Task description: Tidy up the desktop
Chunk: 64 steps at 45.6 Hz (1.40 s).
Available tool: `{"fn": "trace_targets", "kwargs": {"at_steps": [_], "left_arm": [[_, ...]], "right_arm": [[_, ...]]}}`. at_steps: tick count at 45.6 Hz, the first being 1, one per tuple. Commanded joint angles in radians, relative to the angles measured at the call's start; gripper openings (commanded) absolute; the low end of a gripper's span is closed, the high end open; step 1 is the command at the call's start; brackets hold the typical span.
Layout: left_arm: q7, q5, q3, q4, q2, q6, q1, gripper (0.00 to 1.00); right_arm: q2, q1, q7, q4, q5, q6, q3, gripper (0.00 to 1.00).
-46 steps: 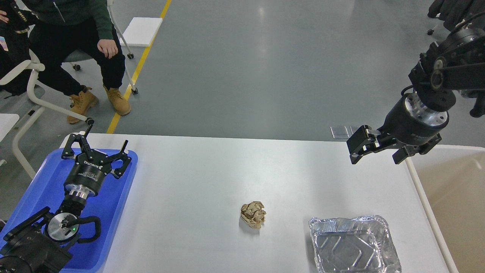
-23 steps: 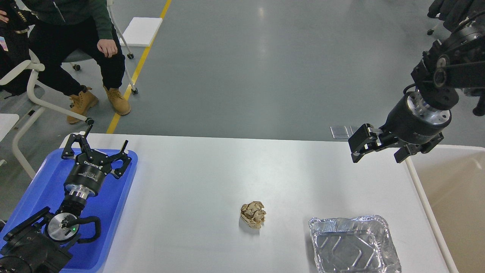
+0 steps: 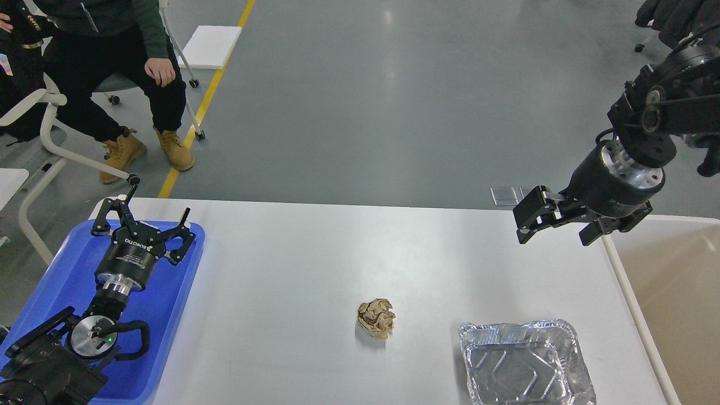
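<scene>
Two loose things lie on the white tabletop (image 3: 315, 253): a crumpled brown paper ball (image 3: 376, 318) near the front middle, and a foil tray (image 3: 523, 363) to its right at the front edge. The coming move probably turns on which arm is nearer to each.

The right pincer (image 3: 554, 219) hangs above the far right part of the tabletop, close to the cream rim of the beige bin (image 3: 669, 292). Its two fingers are spread and hold nothing. From it, the paper ball lies toward the robot and to the left; the foil tray lies almost straight toward the robot, with its long side running left to right along the front edge. Both are well apart from this pincer and lower than it.

The left pincer (image 3: 143, 216) sits over the blue tray (image 3: 56, 270) at the left end, fingers splayed wide and empty. The paper ball lies to its right and toward the robot, well apart, and the foil tray is farther still.

By my judgement the right arm is the nearer one for the foil tray and about as near as the left for the paper ball. The bin stands just beside the right arm, so the paper likely goes that way. Neither thing is touched yet, so most of the tidying seems left to do.
</scene>
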<state>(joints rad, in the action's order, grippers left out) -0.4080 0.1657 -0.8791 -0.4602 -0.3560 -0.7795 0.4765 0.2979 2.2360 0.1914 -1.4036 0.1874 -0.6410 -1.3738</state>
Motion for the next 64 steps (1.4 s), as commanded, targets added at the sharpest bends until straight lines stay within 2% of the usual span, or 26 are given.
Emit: {"fn": "trace_targets", "kwargs": {"at_steps": [1,35,43,52,64], "left_arm": [[0.000,0.000,0.000,0.000,0.000,0.000,0.001,0.99],[0.000,0.000,0.000,0.000,0.000,0.000,0.001,0.99],[0.000,0.000,0.000,0.000,0.000,0.000,-0.001,0.99],[0.000,0.000,0.000,0.000,0.000,0.000,-0.001,0.99],[0.000,0.000,0.000,0.000,0.000,0.000,0.001,0.99]], "right_arm": [[0.053,-0.025,0.000,0.024,0.001,0.000,0.002,1.00],[0.121,-0.071,0.002,0.015,0.029,0.004,0.002,1.00],[0.158,-0.130,0.002,-0.003,0.207,0.073,0.018,1.00],[0.198,-0.214,0.000,-0.012,0.254,0.115,0.030,1.00],[0.251,-0.418,0.000,-0.011,0.354,0.319,0.035,1.00]]}}
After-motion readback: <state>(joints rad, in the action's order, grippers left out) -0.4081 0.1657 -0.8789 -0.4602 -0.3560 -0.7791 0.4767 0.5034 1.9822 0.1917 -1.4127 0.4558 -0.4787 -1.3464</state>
